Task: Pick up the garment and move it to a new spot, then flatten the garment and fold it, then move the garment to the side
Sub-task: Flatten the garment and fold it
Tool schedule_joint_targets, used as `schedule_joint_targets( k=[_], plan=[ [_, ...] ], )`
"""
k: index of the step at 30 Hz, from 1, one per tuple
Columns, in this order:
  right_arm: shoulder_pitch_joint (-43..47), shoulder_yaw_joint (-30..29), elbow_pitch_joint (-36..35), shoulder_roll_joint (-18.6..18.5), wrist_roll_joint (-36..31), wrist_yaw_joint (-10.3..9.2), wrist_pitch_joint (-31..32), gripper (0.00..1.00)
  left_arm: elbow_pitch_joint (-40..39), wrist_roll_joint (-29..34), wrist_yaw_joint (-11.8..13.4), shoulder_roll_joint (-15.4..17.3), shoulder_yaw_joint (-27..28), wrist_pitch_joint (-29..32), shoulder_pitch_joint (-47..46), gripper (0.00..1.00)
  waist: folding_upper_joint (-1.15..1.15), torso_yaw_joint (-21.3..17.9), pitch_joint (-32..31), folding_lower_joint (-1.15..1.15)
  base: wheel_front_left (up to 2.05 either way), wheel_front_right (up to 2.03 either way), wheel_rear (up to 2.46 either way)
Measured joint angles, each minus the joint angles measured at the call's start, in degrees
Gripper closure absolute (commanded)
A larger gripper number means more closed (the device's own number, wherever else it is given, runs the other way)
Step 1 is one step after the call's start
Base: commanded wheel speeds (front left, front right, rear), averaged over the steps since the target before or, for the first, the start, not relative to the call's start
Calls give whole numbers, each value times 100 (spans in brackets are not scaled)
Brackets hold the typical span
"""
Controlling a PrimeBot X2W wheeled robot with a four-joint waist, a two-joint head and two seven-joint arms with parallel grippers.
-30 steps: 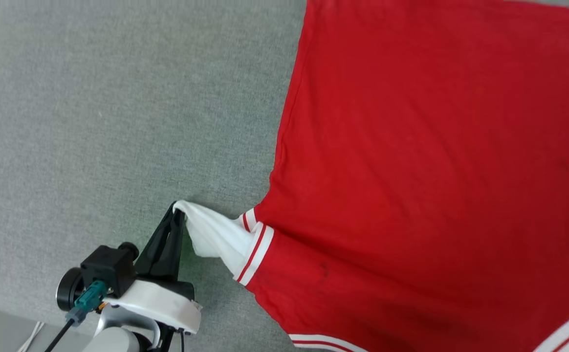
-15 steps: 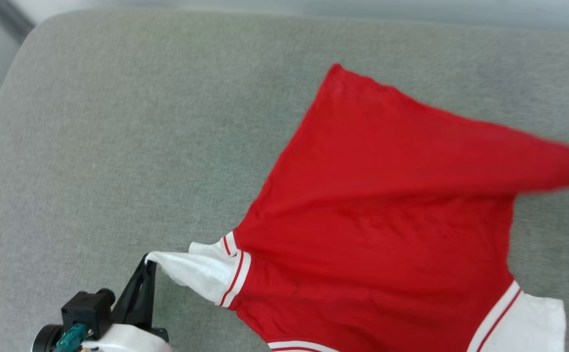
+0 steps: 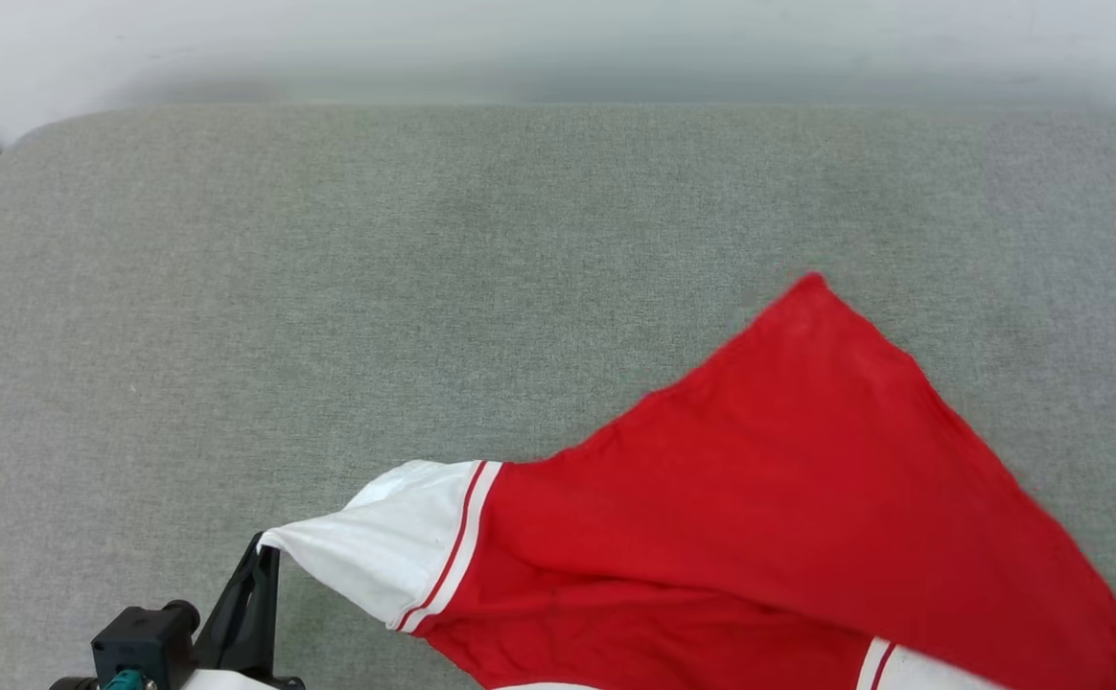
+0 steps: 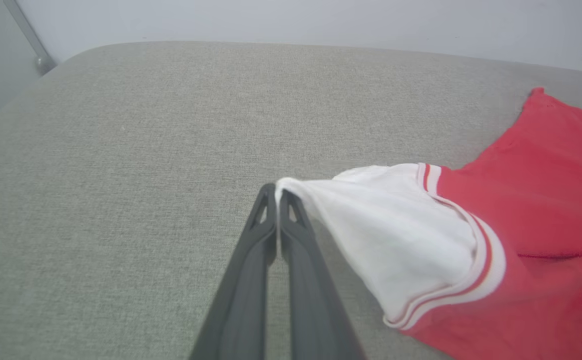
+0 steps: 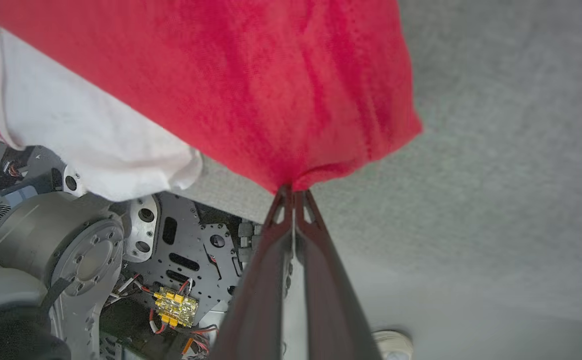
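The garment (image 3: pixel 769 498) is a red shirt with white sleeves and red-striped trim, spread across the near right of a grey cushion (image 3: pixel 424 240). My left gripper (image 3: pixel 266 548) is shut on the tip of its white sleeve (image 3: pixel 376 551) at the lower left, pulling it taut. In the left wrist view the left gripper (image 4: pixel 277 189) pinches the white sleeve (image 4: pixel 396 235) right at its fingertips. In the right wrist view my right gripper (image 5: pixel 293 190) is shut on a bunched red corner of the garment (image 5: pixel 251 75), which is held low, about at the cushion's surface.
A pale wall (image 3: pixel 558 38) runs behind the cushion's far edge. The cushion's left half is bare grey fabric. The right wrist view looks down past the cushion's near edge onto my own base, with metal plates and wiring (image 5: pixel 171 305).
The head camera has tilted up, so the cushion's far edge and wall now show. The garment's red corner has been drawn nearer and to the right. My left gripper still holds the sleeve.
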Motion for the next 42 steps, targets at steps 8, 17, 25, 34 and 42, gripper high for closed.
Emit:
schedule_joint_targets(
  k=[8,17,25,34,42],
  plan=[
    [678,-434,-22,575,-427,0,-223,0,-33,-15,8,33,-3,43,-5,100,0,-64,29,0,0,0,0],
    [-14,-1650,-921,486,-605,-1,-141,0,-33,-3,15,15,-86,59,-63,100,0,-10,-16,0,0,0,0],
    [-1613,-1618,-1641,331,-872,-1,809,0,-34,119,-74,-64,-247,78,-403,100,0,169,246,0,0,0,0],
    [-3685,-68,-1070,723,-1428,0,1824,0,34,241,-213,-226,-415,73,-862,100,0,519,717,1,0,0,0],
    [-4835,888,126,1114,-1760,-1,1895,0,57,332,-307,-347,-472,41,-1220,100,0,807,1176,1,0,0,0]
  ],
)
